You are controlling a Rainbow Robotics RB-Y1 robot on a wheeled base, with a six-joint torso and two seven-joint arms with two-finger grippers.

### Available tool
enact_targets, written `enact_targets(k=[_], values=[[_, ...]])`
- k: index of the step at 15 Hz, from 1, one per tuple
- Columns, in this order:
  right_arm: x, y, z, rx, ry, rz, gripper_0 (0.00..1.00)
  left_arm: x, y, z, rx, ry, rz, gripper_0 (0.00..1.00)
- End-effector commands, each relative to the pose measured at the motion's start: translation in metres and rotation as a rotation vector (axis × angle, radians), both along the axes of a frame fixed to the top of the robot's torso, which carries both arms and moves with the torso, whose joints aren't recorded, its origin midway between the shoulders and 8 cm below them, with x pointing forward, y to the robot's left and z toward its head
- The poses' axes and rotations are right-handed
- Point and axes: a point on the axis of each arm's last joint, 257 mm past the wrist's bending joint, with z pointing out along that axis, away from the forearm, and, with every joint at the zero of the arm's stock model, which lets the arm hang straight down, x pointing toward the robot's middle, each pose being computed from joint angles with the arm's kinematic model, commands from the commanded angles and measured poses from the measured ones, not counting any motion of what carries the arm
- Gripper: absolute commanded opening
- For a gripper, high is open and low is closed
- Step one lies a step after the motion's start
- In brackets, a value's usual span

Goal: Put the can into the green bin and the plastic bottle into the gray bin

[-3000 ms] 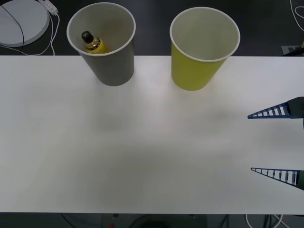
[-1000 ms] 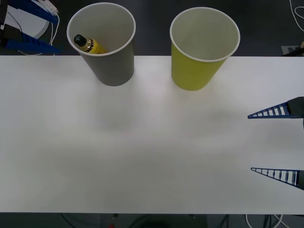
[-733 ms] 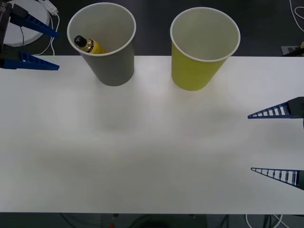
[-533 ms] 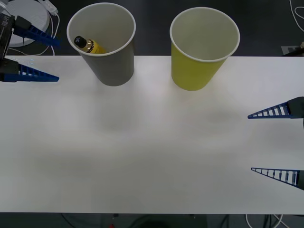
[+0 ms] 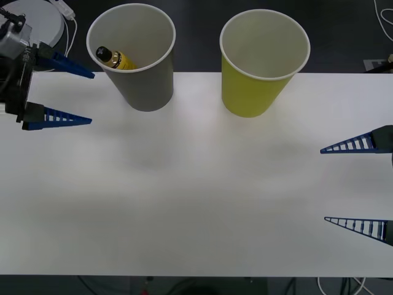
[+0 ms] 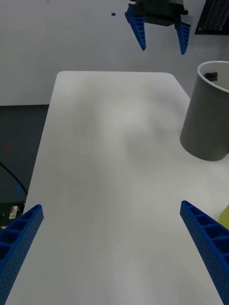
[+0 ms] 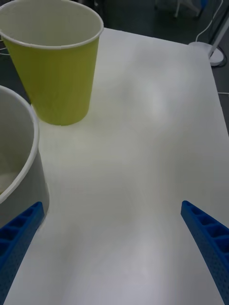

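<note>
Right gripper: parked nearest, at the table edge well right of the gray bin; fingers spread, nothing held.

Left gripper: fingers spread and empty, just left of the gray bin; it has been brought down from beyond the far edge over the last second. A withdrawal after release is judged.

Plastic bottle: lodged inside the gray bin, leaning on its left wall; long axis tilted, black cap directed up-left. This half is judged done.

Green bin: right of the gray bin; no can is seen inside.
</note>
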Motion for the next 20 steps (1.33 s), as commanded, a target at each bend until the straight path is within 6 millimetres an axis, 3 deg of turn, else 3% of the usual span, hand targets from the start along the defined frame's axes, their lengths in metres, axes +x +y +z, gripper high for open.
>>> enact_targets(k=[1, 7, 13, 20], values=[[0.000, 0.000, 0.000, 0.000, 0.000, 0.000, 1.00, -0.004, -0.016, -0.006, -0.014, -0.017, -0.010, 1.00], [0.000, 0.000, 0.000, 0.000, 0.000, 0.000, 1.00, -0.024, -0.052, -0.021, -0.085, -0.047, 0.001, 1.00], [0.000, 0.000, 0.000, 0.000, 0.000, 0.000, 1.00, -0.059, -0.065, -0.033, -0.146, -0.073, -0.014, 1.00], [0.000, 0.000, 0.000, 0.000, 0.000, 0.000, 1.00, -0.097, -0.096, -0.037, -0.228, -0.038, 0.010, 1.00]])
